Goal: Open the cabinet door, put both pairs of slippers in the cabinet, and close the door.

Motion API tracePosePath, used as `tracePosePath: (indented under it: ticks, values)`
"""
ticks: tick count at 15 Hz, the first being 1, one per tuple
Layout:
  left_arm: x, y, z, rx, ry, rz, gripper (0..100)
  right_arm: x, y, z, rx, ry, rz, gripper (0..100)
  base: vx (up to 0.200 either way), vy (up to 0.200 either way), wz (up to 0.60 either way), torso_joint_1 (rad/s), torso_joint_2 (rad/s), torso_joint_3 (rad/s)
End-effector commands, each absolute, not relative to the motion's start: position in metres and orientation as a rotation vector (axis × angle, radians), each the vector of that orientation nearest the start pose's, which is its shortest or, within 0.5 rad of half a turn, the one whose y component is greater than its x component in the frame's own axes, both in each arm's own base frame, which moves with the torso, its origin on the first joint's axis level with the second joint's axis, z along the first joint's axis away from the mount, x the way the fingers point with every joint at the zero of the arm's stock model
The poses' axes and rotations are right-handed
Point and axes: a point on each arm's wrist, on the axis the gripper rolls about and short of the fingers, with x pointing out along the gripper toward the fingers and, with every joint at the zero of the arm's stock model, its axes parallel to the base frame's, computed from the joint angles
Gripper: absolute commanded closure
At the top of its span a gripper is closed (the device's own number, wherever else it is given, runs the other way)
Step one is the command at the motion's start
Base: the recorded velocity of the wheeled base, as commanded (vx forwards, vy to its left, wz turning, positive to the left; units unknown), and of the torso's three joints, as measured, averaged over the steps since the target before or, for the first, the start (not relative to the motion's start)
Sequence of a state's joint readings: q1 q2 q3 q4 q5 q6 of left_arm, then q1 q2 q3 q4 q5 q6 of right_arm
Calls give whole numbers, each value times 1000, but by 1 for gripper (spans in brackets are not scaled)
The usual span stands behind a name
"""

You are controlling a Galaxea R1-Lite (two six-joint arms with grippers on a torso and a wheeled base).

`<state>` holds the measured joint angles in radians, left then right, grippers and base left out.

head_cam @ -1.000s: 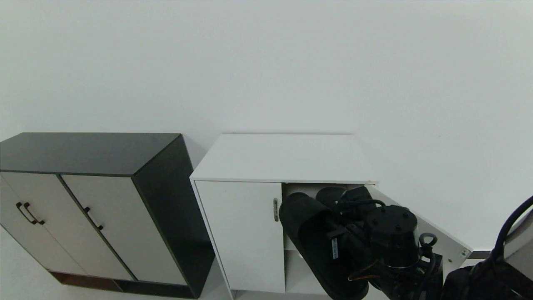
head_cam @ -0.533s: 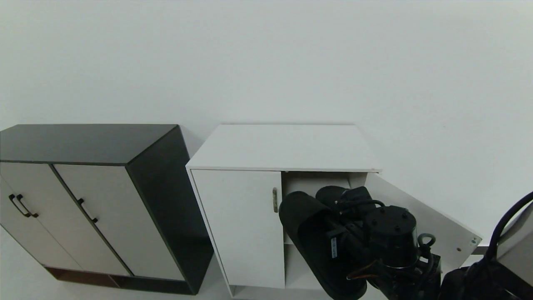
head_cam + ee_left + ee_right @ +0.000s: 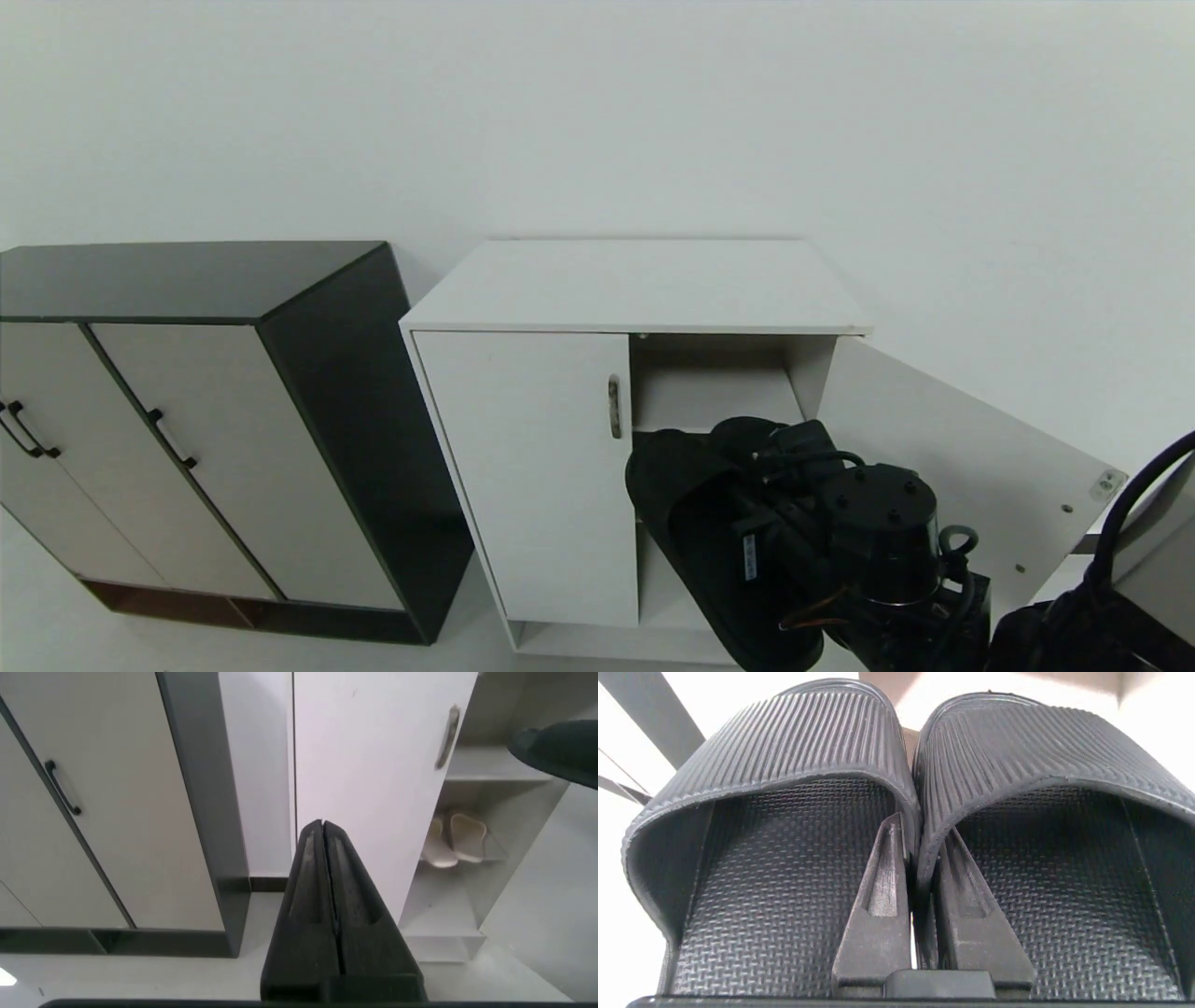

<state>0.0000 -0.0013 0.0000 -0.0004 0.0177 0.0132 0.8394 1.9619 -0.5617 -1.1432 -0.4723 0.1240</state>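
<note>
Done, judging by layout: door (image 3: 934, 439) of white cabinet (image 3: 635, 280) swung open, right of centre; pale slippers (image 3: 455, 838) stowed on shelf inside. Remaining: stowing black slippers (image 3: 681, 485), closing door. Clamps these by adjoining inner walls (side by side) with right gripper (image 3: 918, 835), lower centre-right, just before opening. Left gripper (image 3: 323, 826): fingers pressed together, grasping nothing.

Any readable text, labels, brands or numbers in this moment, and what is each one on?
No text can be read.
The small label on the right arm: too small to read.
The black slippers, white cabinet and dark cabinet: no print visible.
</note>
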Motion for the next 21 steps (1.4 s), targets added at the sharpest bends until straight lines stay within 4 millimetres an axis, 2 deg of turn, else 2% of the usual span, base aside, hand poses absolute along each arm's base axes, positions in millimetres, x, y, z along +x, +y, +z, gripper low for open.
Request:
tracePosePath:
  ticks: [1, 11, 21]
  values:
    - [-23, 0, 75, 12, 0, 18, 100, 218, 228, 92, -38, 230, 352, 100, 0, 0, 0, -207, 520, 310]
    - [-23, 0, 76, 12, -1, 17, 100, 215, 225, 92, -50, 194, 358, 100, 0, 0, 0, -172, 490, 321]
    - [-23, 0, 76, 11, -1, 17, 100, 215, 225, 87, -57, 207, 362, 100, 0, 0, 0, -77, 446, 366]
